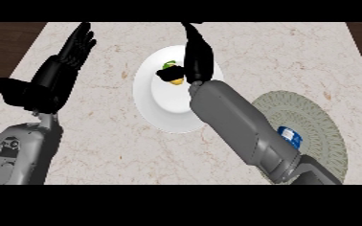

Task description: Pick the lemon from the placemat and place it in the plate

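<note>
At the far left the left hand [76, 45] rests up near the counter's [106, 143] top-left corner, fingers straight and a bit spread, pointing up, holding nothing. Its grey forearm comes in from the bottom-left edge.

Next, in the middle, sits the white plate [164, 110] on the pale marble counter. The lemon [174, 80] is over the plate's top part, w/ a bit of green showing at its tip (can't tell if it is touching the plate or just above it).

The right hand [197, 60] is right there over the plate, black, w/ the thumb side stretched out over the lemon, which it has let go. The long fingers point up, away from the robot, past the plate's top rim. The right forearm runs down from the hand to the bottom-right corner, crossing the plate's right side.

To the right lies the round grey-green placemat [322, 124], partly hid by that forearm. A small blue and white thing [290, 136] sits on the mat, just beside the arm. Dark wood shows at the top corners.
</note>
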Available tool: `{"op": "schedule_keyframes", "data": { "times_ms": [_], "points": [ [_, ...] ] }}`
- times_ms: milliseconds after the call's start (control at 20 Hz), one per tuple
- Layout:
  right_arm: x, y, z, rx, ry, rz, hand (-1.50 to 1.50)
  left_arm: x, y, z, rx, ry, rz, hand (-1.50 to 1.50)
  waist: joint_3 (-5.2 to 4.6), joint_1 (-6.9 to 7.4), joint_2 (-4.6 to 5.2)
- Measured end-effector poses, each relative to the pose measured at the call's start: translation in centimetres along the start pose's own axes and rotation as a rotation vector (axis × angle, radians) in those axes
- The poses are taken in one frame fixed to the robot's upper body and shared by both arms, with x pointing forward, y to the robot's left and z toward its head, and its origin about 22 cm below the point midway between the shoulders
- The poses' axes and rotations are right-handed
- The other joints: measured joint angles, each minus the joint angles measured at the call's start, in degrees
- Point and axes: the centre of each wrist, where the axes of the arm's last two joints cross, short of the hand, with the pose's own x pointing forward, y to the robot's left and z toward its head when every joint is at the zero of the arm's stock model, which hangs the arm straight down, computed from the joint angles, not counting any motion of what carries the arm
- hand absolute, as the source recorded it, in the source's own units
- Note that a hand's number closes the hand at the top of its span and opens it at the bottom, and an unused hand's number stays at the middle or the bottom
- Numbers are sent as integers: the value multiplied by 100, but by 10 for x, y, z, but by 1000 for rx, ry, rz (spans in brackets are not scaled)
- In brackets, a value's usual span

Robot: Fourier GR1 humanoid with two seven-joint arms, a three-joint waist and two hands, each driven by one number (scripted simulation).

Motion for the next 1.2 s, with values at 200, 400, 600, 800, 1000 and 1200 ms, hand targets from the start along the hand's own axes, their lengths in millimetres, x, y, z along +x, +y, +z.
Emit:
{"op": "schedule_keyframes", "data": {
  "times_ms": [200,400,600,800,1000,1200],
  "points": [
    [6,-6,-2,-42,-14,-142,-150,0,1,1,17,5,3,0,2,-70,-19],
    [-2,-9,-2,-79,-9,-242,-150,0,2,3,36,15,0,0,1,-219,-60],
    [-17,-16,-4,-108,1,-319,-150,-4,15,10,67,30,-4,0,-1,-407,-109],
    [-47,-32,1,-117,-7,-371,-150,-9,21,21,92,44,-14,0,-3,-559,-153],
    [-81,-57,8,-116,-24,-385,-150,-14,24,24,99,56,-7,0,-5,-629,-168],
    [-109,-89,16,-102,-40,-383,-150,-14,26,27,104,54,-12,0,-5,-660,-176]
  ]
}}
